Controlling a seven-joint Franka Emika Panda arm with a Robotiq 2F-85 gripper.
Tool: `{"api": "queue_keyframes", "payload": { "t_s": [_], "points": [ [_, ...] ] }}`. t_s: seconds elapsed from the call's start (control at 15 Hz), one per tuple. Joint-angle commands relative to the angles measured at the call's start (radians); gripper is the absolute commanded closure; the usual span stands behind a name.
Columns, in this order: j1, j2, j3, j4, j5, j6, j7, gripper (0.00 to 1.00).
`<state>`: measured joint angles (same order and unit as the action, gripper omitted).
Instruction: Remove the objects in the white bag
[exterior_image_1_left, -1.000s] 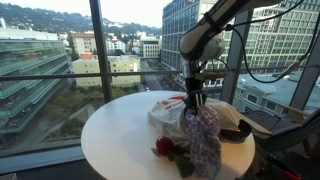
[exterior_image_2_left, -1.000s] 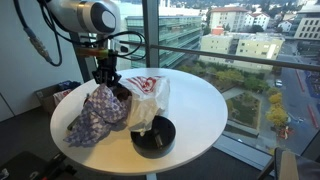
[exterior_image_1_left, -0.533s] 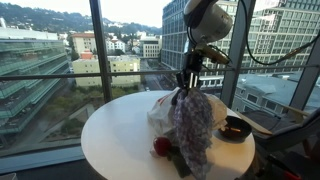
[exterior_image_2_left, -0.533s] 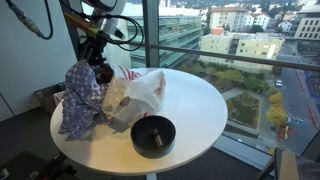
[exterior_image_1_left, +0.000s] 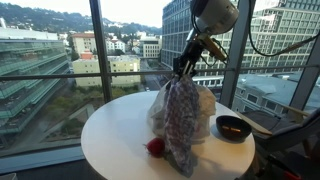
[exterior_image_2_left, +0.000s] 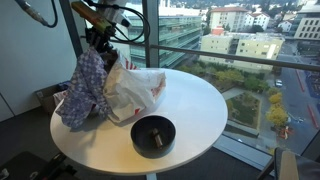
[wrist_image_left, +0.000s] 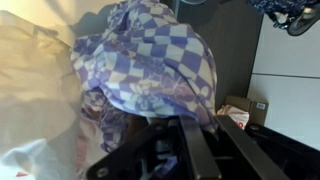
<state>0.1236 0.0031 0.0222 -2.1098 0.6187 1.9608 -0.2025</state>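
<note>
The tool (exterior_image_1_left: 181, 68) is closed on the top of a blue-and-white checked cloth (exterior_image_1_left: 180, 120), which hangs from it in a long drape. Over the last second it has risen: the cloth lay bunched low beside the white plastic bag (exterior_image_2_left: 138, 90) and now dangles nearly full length, its gathered top pinched in the tool (exterior_image_2_left: 100, 42) above the edge of the round white bench (exterior_image_2_left: 200, 110). In the wrist view the cloth (wrist_image_left: 150, 70) fills the frame just ahead of the fingers, confirming the hold. The bag has been drawn up with the cloth, its top near the tool, next to the hanging cloth. A black bowl (exterior_image_2_left: 153, 135) sits on the bench near it, and a small red object (exterior_image_1_left: 155, 147) lies by the cloth's lower end (what it is I cannot tell). So the cloth looks to be largely out of the bag; it likely needs carrying aside and releasing, and whether the bag holds anything more is hidden
</note>
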Motion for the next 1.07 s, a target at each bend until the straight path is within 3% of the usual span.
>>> {"api": "queue_keyframes", "payload": {
  "t_s": [0.0, 0.2, 0.8, 1.0],
  "points": [
    [-0.019, -0.060, 0.020, -0.020, -0.019, 0.132, -0.073, 0.95],
    [-0.015, -0.073, 0.020, -0.040, 0.069, 0.252, -0.174, 0.95],
    [-0.070, 0.013, -0.007, -0.043, 0.152, -0.178, -0.049, 0.95],
    [-0.089, 0.042, -0.005, -0.035, 0.183, -0.348, -0.082, 0.95]
  ]
}}
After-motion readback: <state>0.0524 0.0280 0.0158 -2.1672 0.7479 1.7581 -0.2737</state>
